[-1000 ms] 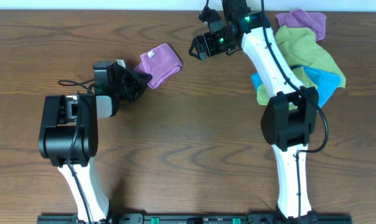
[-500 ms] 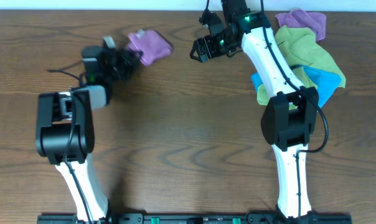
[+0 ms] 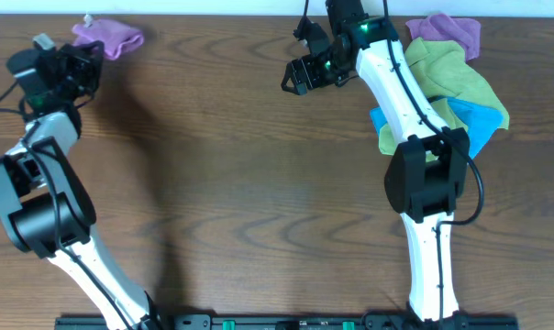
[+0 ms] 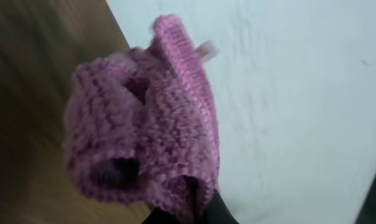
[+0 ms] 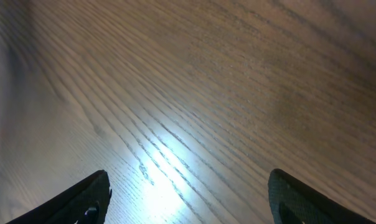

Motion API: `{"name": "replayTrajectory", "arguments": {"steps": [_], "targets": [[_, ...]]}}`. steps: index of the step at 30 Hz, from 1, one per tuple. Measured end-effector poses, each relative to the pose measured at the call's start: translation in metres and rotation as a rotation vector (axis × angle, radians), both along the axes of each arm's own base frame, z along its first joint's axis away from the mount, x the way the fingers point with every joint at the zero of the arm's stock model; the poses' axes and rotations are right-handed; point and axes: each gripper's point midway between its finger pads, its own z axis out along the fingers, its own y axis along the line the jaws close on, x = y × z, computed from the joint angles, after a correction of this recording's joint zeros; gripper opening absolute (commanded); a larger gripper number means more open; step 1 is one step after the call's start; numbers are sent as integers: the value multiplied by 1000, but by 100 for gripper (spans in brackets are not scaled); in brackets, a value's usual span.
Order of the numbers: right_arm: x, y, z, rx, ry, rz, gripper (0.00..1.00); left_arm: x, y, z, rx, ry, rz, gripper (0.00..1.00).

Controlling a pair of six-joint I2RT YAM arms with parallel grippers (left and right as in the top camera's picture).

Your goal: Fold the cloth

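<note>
Listener: Cloth position, seen from overhead?

Describer: The lilac cloth point(image 3: 107, 37) sits bunched at the far left corner of the table point(image 3: 222, 183), against the far edge. The left gripper point(image 3: 90, 53) meets its near side, jaws pressed together on it. The right gripper point(image 3: 293, 77) hovers over bare wood, well apart from the cloth, jaws spread. To the right of that arm lies a heap: a green cloth point(image 3: 447, 78), a blue cloth point(image 3: 479, 124) and a second purple cloth point(image 3: 451, 32).

Listener: And the left wrist view?

Describer: The cloth fills the centre, crumpled into folds, with a pale tag point(image 4: 206, 48) near its top. Dark fingertips point(image 4: 182, 218) pinch its lower edge. Wood shows on the left, a white surface point(image 4: 287, 93) on the right. I cannot tell whether the cloth rests on the wood.

Listener: Right wrist?

Describer: Two dark fingertips point(image 5: 82, 202) stand wide apart at the bottom corners, with glare-lit wood grain between them.
</note>
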Motion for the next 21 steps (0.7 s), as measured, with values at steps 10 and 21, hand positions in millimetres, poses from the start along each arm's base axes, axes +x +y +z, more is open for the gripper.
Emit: {"name": "replayTrajectory", "arguments": {"steps": [10, 21], "targets": [[3, 1, 1, 8, -7, -14, 82, 50, 35, -3, 92, -54, 37, 6], [-1, 0, 0, 6, 21, -28, 82, 58, 44, -100, -12, 91, 66, 6]]}}
